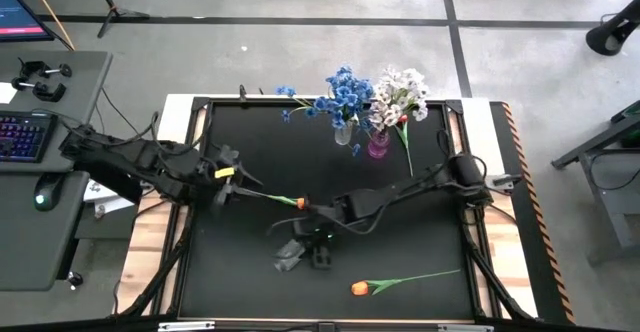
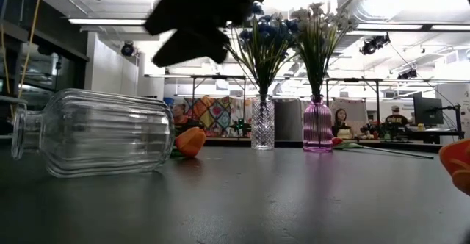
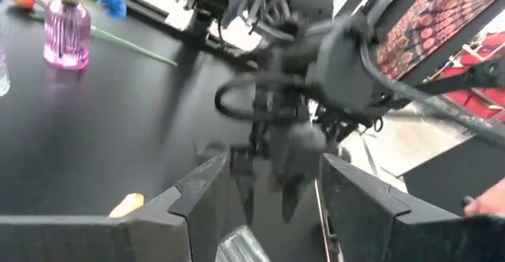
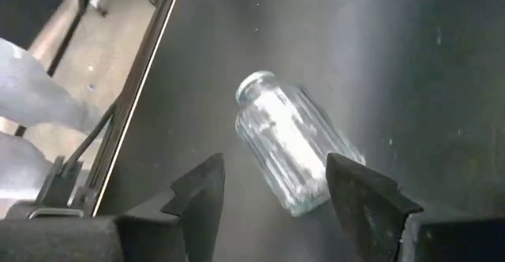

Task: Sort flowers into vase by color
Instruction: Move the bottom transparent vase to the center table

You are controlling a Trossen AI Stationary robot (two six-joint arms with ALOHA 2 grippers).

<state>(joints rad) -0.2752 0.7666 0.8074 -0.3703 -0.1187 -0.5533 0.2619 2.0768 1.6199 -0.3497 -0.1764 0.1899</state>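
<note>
a ribbed clear glass vase (image 4: 290,149) lay on its side, empty, on the matte black table (image 1: 420,242). the right gripper (image 4: 272,185) hung above it, fingers spread, holding nothing. the left gripper (image 3: 272,189) was open too, empty, near an orange tulip (image 1: 300,203) on a thin stem. upright at the far edge, a cut-glass vase (image 2: 262,125) held bushy blue flowers (image 1: 342,92); a pink vase (image 2: 318,124) held white flowers (image 1: 402,92). another tulip (image 1: 361,288) lay near the front.
</note>
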